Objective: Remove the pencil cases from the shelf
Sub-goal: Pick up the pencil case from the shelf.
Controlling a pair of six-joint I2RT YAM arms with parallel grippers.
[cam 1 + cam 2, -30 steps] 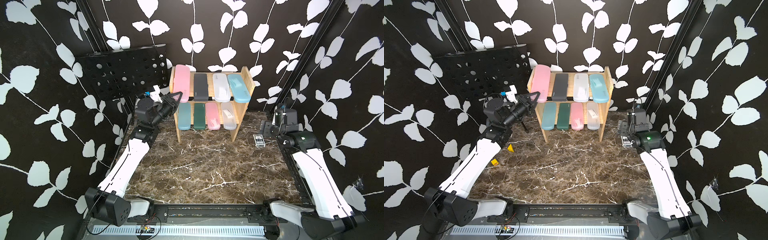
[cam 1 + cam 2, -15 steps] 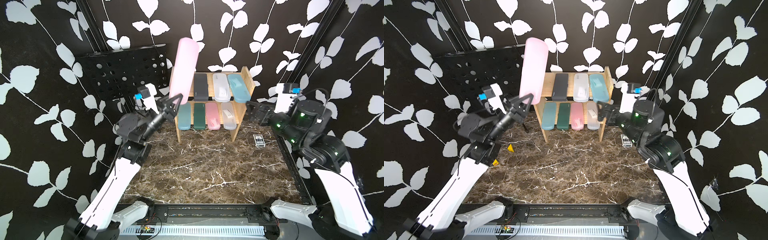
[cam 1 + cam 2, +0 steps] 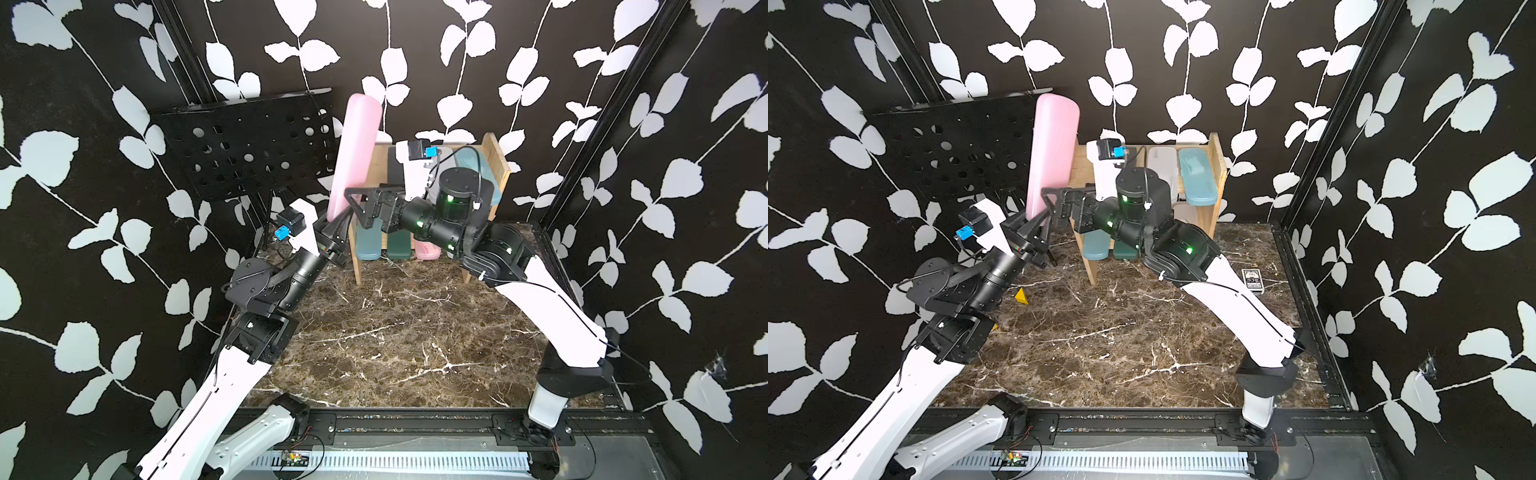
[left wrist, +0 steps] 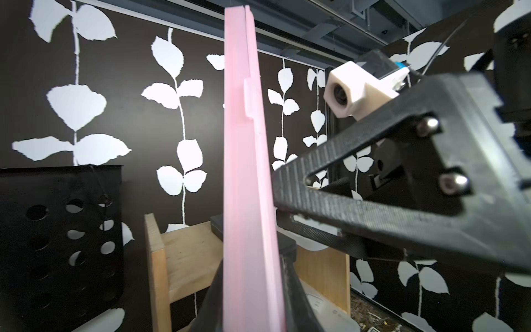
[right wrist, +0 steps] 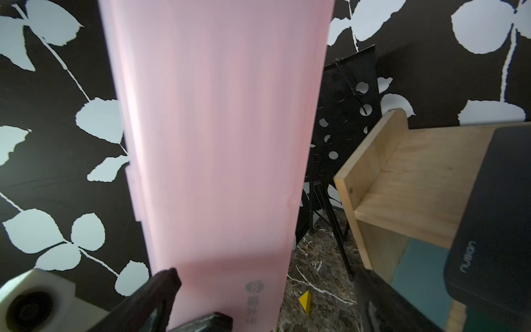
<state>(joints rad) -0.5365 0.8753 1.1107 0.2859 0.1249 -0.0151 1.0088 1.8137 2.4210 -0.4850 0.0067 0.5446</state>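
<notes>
At the left end of the shelf (image 3: 497, 160), just outside its side board, we see the pink pencil case (image 3: 356, 141) standing up tall in the air. It leans a little. Its top end is in front of the leafy wall, next to the black music stand (image 3: 249, 145).

The left gripper (image 3: 337, 219) pinches the bottom end of this case tight between its two fingers, and in the left wrist view we see the case (image 4: 244, 172) edge-on, rising from between them.

The right gripper (image 3: 353, 203) reaches across the front of the shelf to the same case. Its jaws stand wide apart. In the right wrist view the case (image 5: 215, 129) sits between them. We cannot tell if they touch it.

More cases lie on the shelf. On the top level we see a black case (image 5: 494, 215), a clear case (image 3: 1160, 160) and a light blue case (image 3: 1196, 178), though the right arm hides part of them. On the bottom level we see a teal case (image 3: 368, 245), a dark green case (image 3: 399, 246) and another pink case (image 3: 428, 250).

The shelf stands at the back of the brown stone counter (image 3: 395, 332). A little yellow thing (image 3: 1021, 297) lies on the counter by the left arm.
</notes>
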